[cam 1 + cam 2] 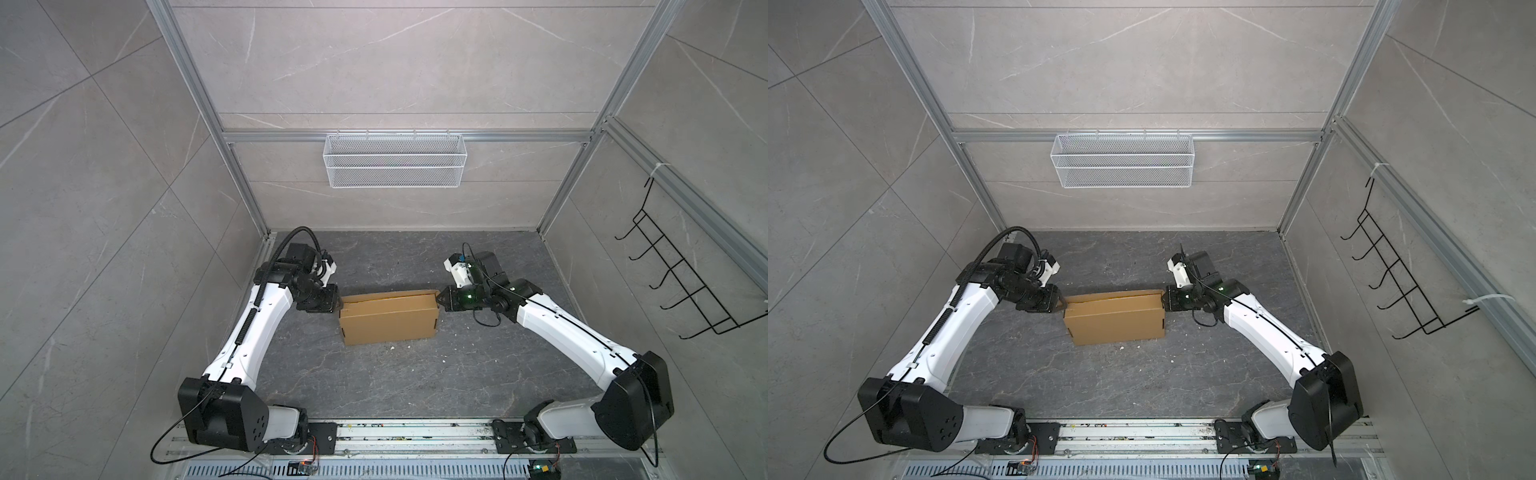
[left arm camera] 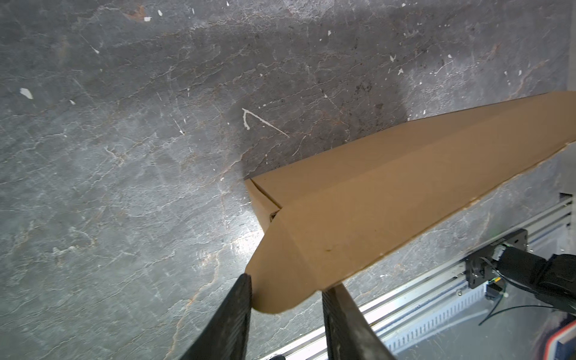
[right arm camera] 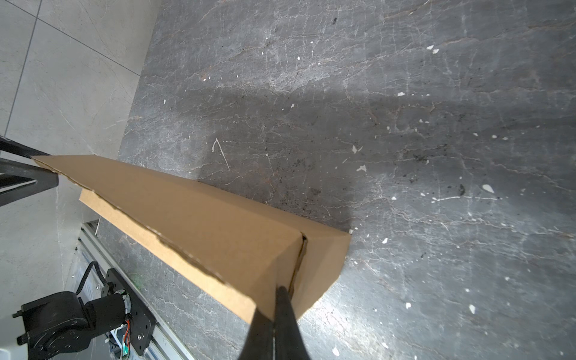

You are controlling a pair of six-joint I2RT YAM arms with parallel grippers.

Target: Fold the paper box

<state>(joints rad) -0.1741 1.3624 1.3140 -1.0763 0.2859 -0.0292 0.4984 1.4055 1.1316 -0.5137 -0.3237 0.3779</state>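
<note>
A dark grey marbled stone tabletop (image 1: 415, 374) fills the floor of the cell, and two white-and-black robot arms reach inward across it, the left arm (image 1: 257, 328) and the right arm (image 1: 573, 328) from opposite sides. A white wire mesh basket (image 1: 394, 160) hangs on the back wall and a black wire hook rack (image 1: 681, 282) on the side wall, both well apart from the work. In both top views the plain brown corrugated cardboard paper box (image 1: 388, 322) (image 1: 1115, 320) sits on the tabletop near its middle, between the two grippers, shallow and rectangular, with a long panel along its far edge leaning over the top. The left gripper (image 1: 336, 305) (image 2: 286, 283) meets the box's left end, its jaws spread apart with a rounded cardboard tab (image 2: 280, 280) lying between them. The right gripper (image 1: 439, 300) (image 3: 277, 290) is at the far right corner, jaws pressed together, tips against the seam of the end wall; whether cardboard is caught between them I cannot tell.
</note>
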